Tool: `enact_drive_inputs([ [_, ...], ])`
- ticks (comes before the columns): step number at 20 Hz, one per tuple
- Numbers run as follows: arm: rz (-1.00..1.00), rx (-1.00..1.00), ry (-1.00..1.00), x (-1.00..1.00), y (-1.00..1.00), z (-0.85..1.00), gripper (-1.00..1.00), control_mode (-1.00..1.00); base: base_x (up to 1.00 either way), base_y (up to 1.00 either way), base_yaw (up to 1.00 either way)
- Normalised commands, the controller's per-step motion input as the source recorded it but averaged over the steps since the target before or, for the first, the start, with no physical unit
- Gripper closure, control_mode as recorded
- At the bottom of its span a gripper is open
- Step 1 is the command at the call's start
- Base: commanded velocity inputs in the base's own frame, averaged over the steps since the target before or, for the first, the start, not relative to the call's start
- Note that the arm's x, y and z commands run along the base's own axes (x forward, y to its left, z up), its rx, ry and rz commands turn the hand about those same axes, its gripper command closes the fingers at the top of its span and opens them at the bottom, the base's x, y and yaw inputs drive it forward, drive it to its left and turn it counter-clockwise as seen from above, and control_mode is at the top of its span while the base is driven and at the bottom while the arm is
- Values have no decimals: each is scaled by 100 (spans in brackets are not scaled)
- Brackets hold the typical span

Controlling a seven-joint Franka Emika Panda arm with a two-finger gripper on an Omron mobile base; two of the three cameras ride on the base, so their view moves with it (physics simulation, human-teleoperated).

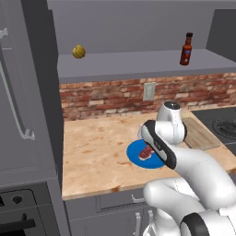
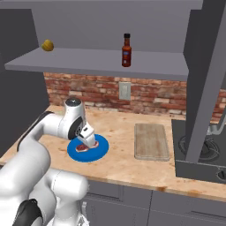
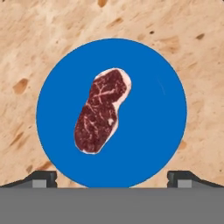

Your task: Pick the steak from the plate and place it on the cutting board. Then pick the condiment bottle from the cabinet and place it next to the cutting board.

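Observation:
The steak [image 3: 101, 111], a raw red slab with white marbling, lies in the middle of the blue plate [image 3: 148, 131] on the counter. My gripper [image 3: 113, 178] hangs straight above the plate, open, with its fingertips wide apart and nothing between them. From the right base the gripper [image 2: 89, 141] sits just over the steak [image 2: 83, 147] and plate [image 2: 100, 151]. The wooden cutting board [image 2: 151, 141] lies bare to the right of the plate. The condiment bottle [image 2: 126, 50] stands upright on the grey cabinet shelf [image 2: 88, 59] above. My arm partly covers the plate [image 1: 133, 154] in the left base view.
A yellowish round fruit [image 1: 78, 51] rests at the shelf's left end. A stove [image 2: 207, 152] adjoins the cutting board on the right. A tall grey handled unit [image 1: 20, 92] stands left of the counter. A wall outlet [image 2: 125, 90] sits on the brick backsplash.

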Motion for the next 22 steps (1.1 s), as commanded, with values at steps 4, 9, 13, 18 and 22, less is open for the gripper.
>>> enact_drive_inputs([
  [4, 0, 0, -1, 9, 0, -17, -100, -100, 0, 0, 0],
  [9, 0, 0, 0, 12, 0, -17, -100, -100, 0, 0, 0],
  [13, 0, 0, 0, 15, 0, -15, -100, -100, 0, 0, 0],
  [18, 0, 0, 0, 16, 0, -8, -100, -100, 0, 0, 0],
  [22, 0, 0, 0, 18, 0, -2, -100, -100, 0, 0, 0],
])
